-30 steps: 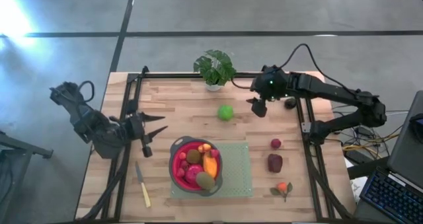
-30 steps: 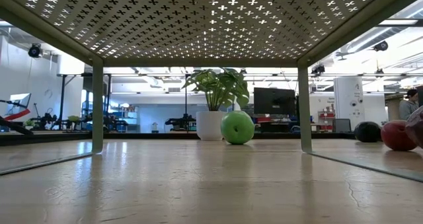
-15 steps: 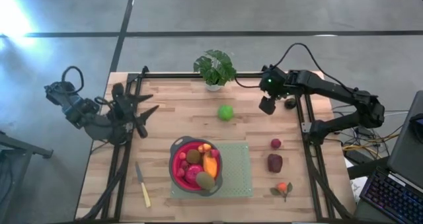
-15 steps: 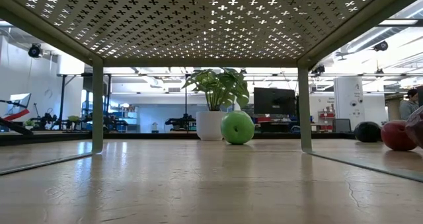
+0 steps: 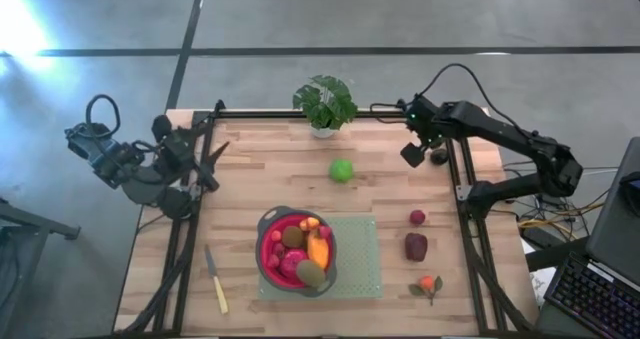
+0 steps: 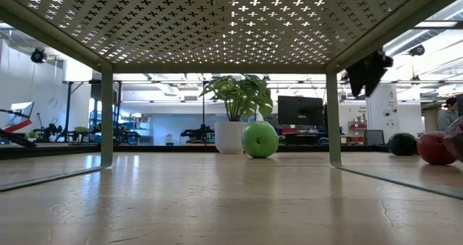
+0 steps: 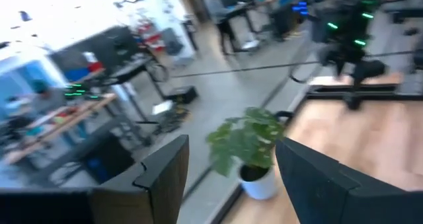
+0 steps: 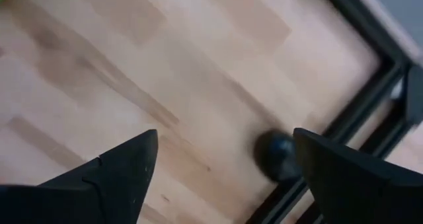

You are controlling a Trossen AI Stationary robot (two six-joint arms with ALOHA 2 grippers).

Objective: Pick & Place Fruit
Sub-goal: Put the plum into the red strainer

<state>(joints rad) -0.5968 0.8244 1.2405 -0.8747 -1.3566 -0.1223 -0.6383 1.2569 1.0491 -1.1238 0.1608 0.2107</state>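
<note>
A new fruit is being reached for. The right end effector is held wide, holding nothing, over a small dark fruit by the black frame rail at the table's far right corner. A careful drop beside the rail is needed. The left end effector waits, spread wide, at the left edge. The red bowl already holds many fruit; the green ball lies in open room.

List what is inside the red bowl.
The red bowl holds a kiwi, an orange elongated piece, red pieces and another brownish-green fruit. Anything beneath them is covered.
</note>
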